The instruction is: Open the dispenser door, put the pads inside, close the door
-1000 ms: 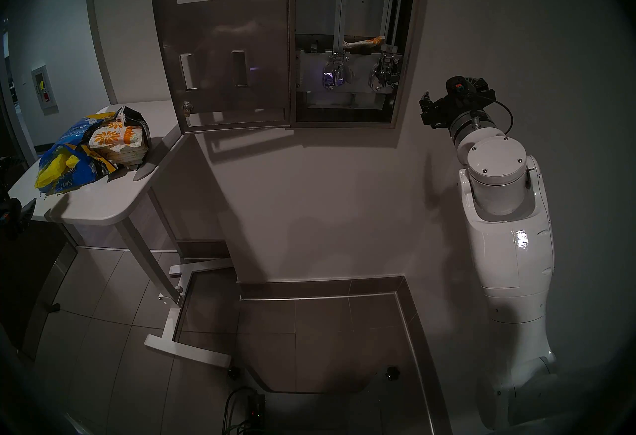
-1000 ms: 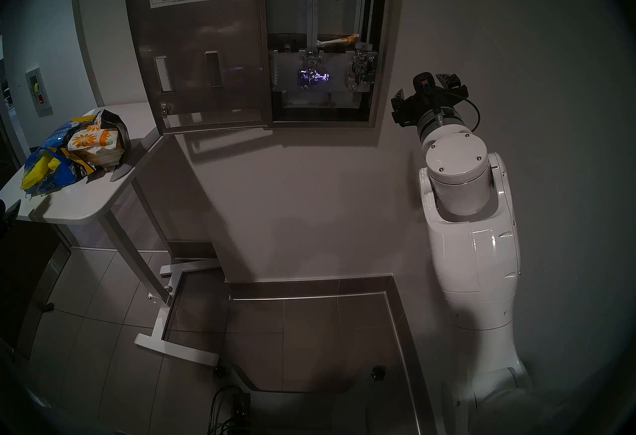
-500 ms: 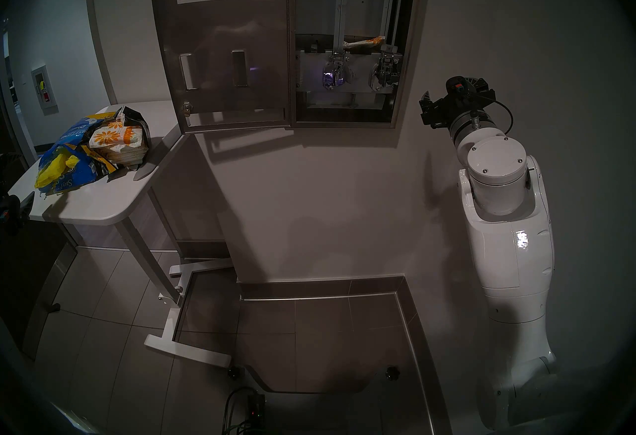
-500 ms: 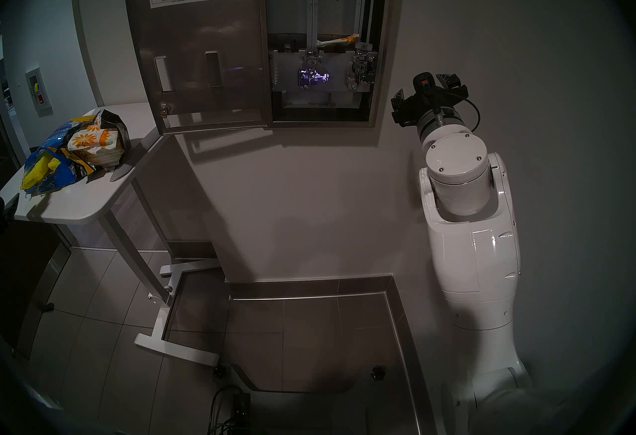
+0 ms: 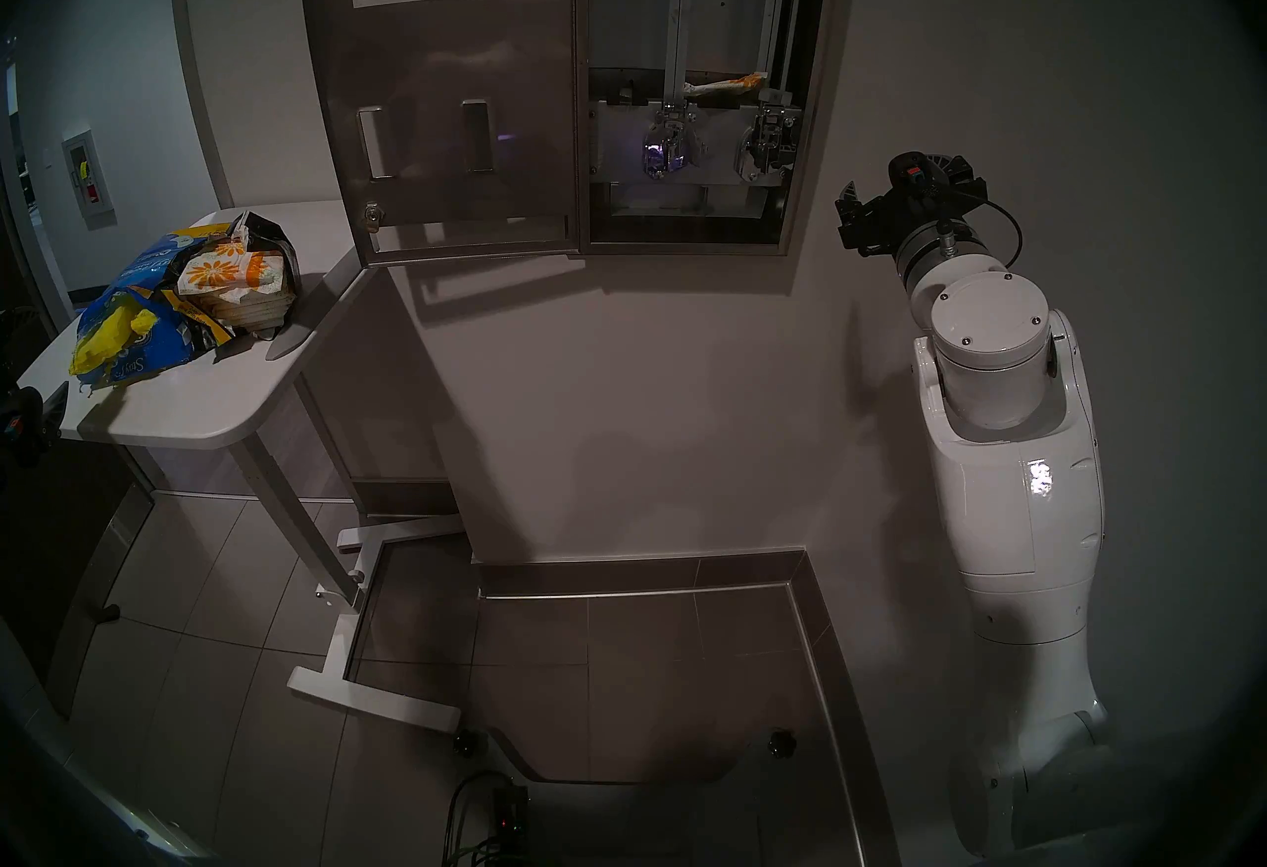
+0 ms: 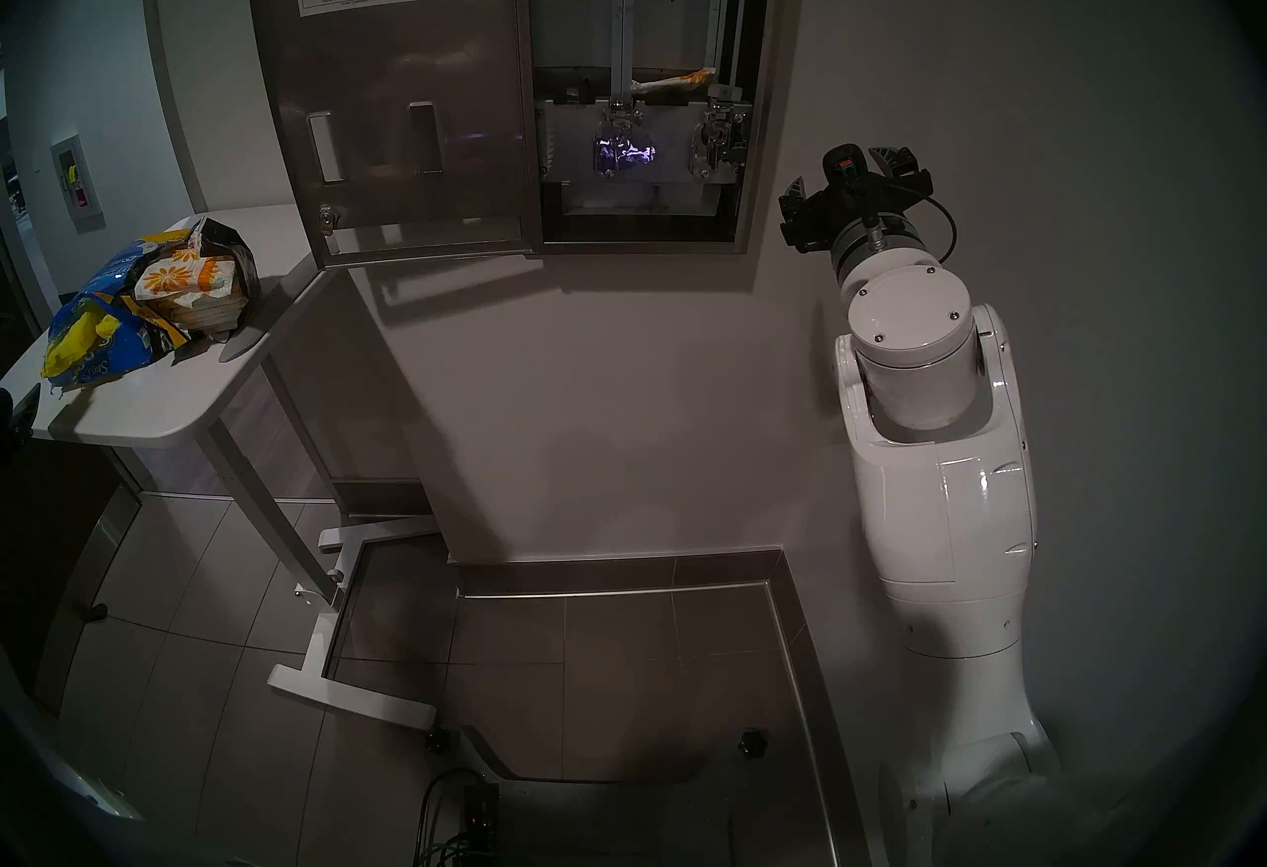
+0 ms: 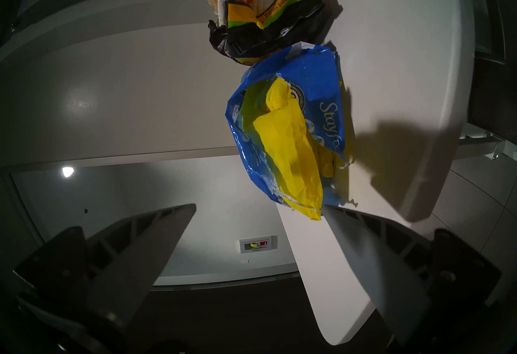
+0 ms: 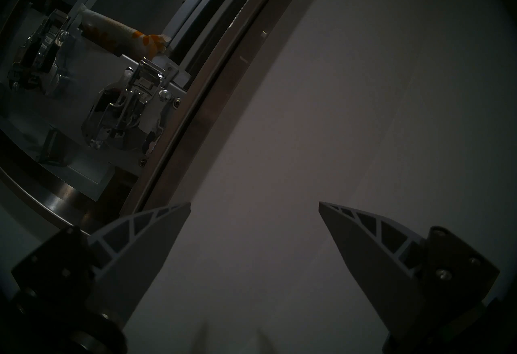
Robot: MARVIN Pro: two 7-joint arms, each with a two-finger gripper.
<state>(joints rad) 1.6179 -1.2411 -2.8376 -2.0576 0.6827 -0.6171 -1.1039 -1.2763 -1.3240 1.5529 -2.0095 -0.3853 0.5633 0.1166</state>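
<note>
The dispenser (image 5: 692,63) hangs on the wall, door (image 5: 445,91) swung wide, one pad (image 5: 727,85) inside; more pads (image 5: 233,279) wait on the table (image 5: 206,406) (bagged); both grippers, left (image 7: 257,208) and right (image 8: 254,205), spread empty; loading and closing remain.

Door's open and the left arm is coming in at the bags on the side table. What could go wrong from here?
1. The yellow pad sits inside the torn blue bag; the open left gripper may pinch plastic and drag the whole bag.
2. Both bags lie near the table edge, so a nudge could push them off.
3. The dispenser door hangs open over the table's far corner; an arm carrying pads to the dispenser could bump it.
</note>
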